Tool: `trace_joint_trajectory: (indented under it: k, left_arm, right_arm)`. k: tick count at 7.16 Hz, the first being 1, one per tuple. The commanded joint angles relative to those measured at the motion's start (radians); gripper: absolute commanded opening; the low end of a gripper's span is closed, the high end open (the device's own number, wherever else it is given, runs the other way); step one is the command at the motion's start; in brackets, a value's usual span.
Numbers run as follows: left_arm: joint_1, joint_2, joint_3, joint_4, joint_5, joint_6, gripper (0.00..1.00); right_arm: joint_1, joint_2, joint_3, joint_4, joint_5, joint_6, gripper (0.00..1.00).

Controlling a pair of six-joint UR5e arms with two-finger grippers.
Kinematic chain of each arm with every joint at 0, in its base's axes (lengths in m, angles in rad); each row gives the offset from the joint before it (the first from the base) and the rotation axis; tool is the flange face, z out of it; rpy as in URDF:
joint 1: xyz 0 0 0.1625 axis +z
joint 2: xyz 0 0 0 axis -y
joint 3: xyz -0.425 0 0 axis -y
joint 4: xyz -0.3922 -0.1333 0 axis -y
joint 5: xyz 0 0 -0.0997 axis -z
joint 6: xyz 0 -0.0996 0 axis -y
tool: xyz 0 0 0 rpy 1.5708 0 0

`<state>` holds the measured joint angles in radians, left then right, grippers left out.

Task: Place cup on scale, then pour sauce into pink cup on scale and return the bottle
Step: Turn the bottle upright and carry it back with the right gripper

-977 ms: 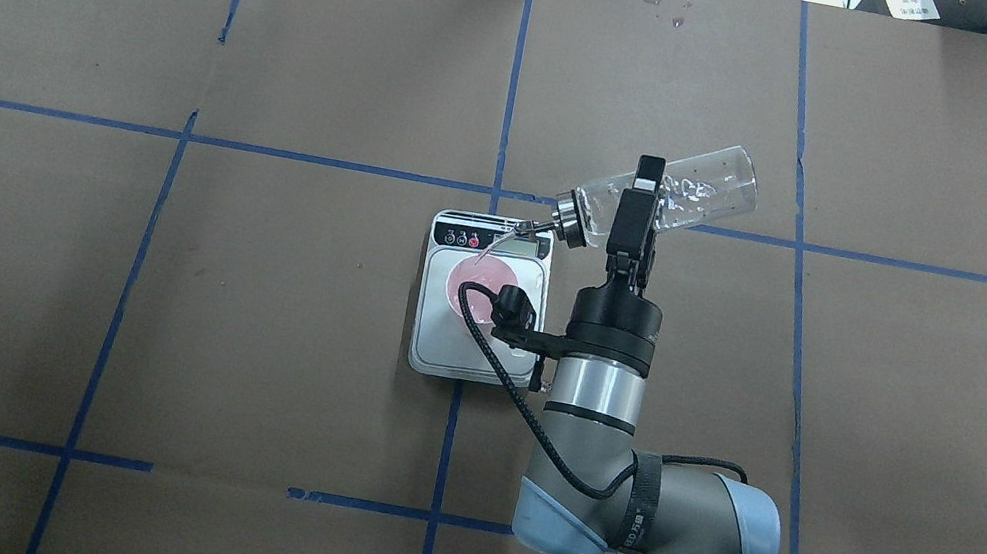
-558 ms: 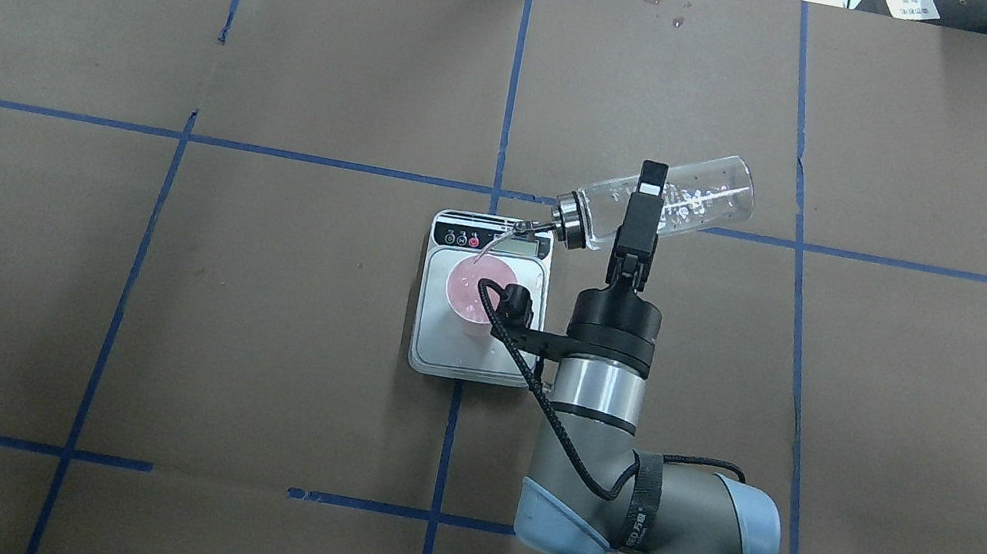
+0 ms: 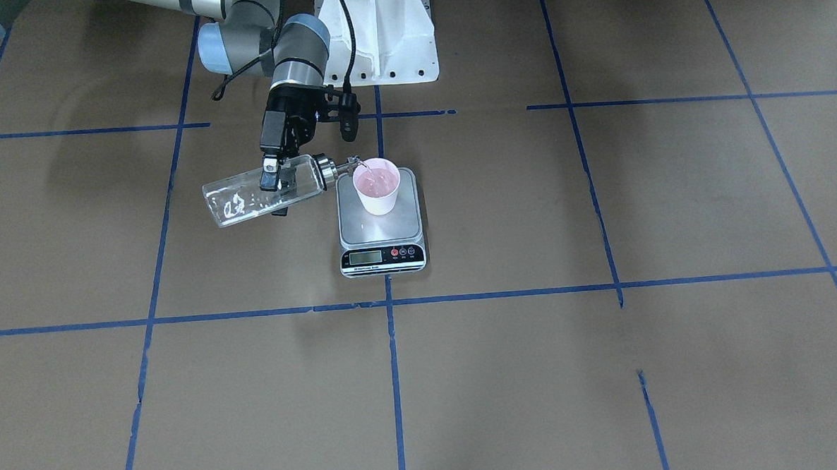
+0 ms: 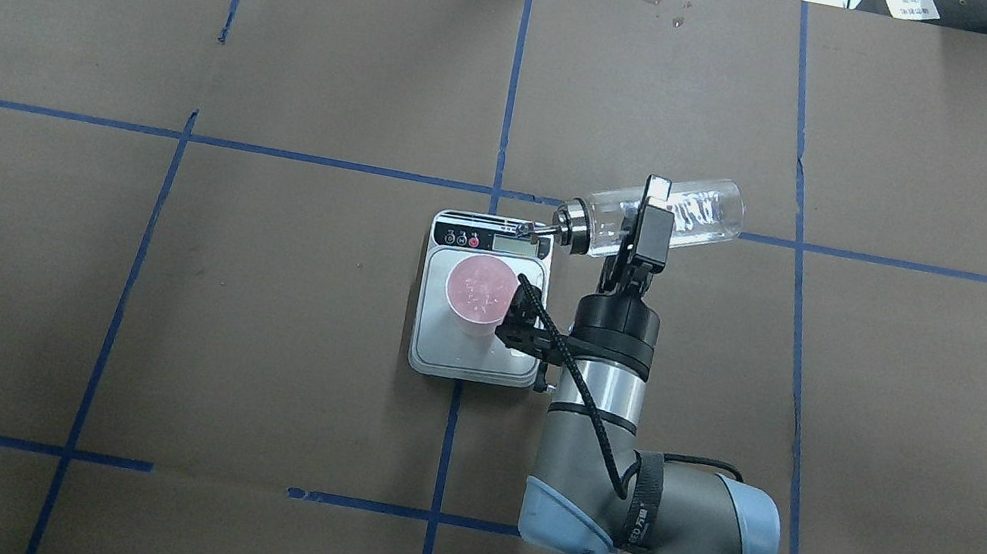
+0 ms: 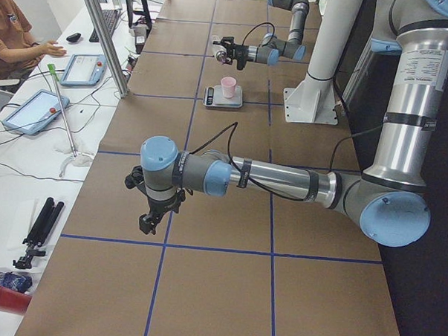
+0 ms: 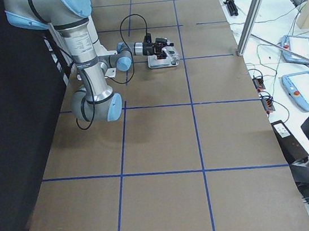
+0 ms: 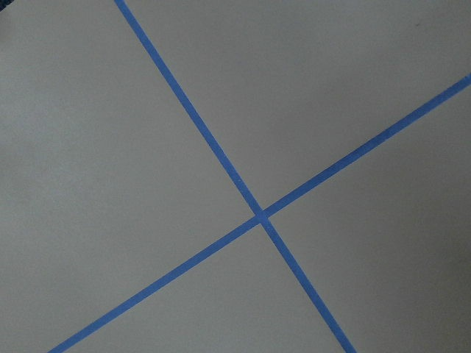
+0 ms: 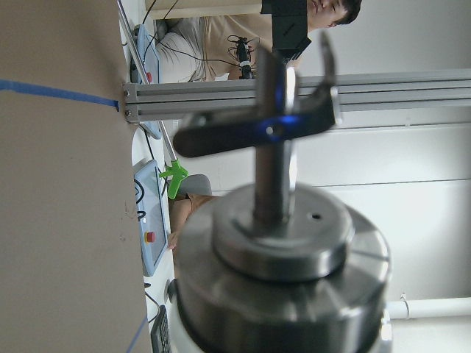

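The pale pink cup (image 4: 480, 287) stands upright on the steel platform of the scale (image 4: 440, 349), also seen from the front (image 3: 377, 187). My right gripper (image 4: 650, 215) is shut on the clear glass bottle (image 4: 702, 214), held nearly level in the air to the right of the scale. Its silver spout (image 4: 530, 231) points toward the cup over the scale's display end; from the front it sits beside the cup's rim (image 3: 353, 167). A little clear sauce (image 3: 237, 204) shows in the bottle. My left gripper (image 5: 151, 221) hangs over bare table far from the scale; it is open.
The white robot base mount (image 3: 382, 46) stands behind the scale. Blue tape lines (image 7: 257, 213) grid the brown table cover. An aluminium post (image 5: 103, 36), tablets (image 5: 35, 109) and a seated person (image 5: 14, 36) are beyond the table's far side.
My right wrist has rolled back, and the bottle's base has dropped toward level. The thin stream seen falling into the cup earlier no longer shows in the overhead view.
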<state>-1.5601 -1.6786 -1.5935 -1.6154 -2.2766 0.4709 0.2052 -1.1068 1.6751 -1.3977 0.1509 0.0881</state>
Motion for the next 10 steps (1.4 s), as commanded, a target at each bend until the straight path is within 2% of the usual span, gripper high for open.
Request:
trace_joint_trajectory:
  k: [1,3,5,6,9,10]
  left_arm:
    - [0.0,-0.006,-0.003,0.002,0.0,0.0,1.0]
    - [0.0,-0.006,-0.003,0.002,0.0,0.0,1.0]
    - [-0.002,-0.006,-0.011,0.002,0.0,0.0,1.0]
    - [-0.002,-0.006,-0.019,0.003,0.0,0.0,1.0]
    - [-0.003,-0.004,-0.043,0.003,0.002,0.0,1.0]
    - [-0.003,-0.004,-0.045,0.003,0.002,-0.002,1.0]
  right_arm:
    - [0.002,-0.004,0.029,0.02,0.05,0.079,0.0]
    - [0.005,-0.021,0.07,0.171,0.126,0.082,0.0]
    - [0.008,-0.06,0.078,0.34,0.147,0.11,0.0]
    - [0.013,-0.077,0.081,0.385,0.163,0.174,0.0]
    - [0.045,-0.102,0.123,0.401,0.286,0.554,0.0]
    - [0.078,-0.158,0.176,0.401,0.387,0.656,0.0]
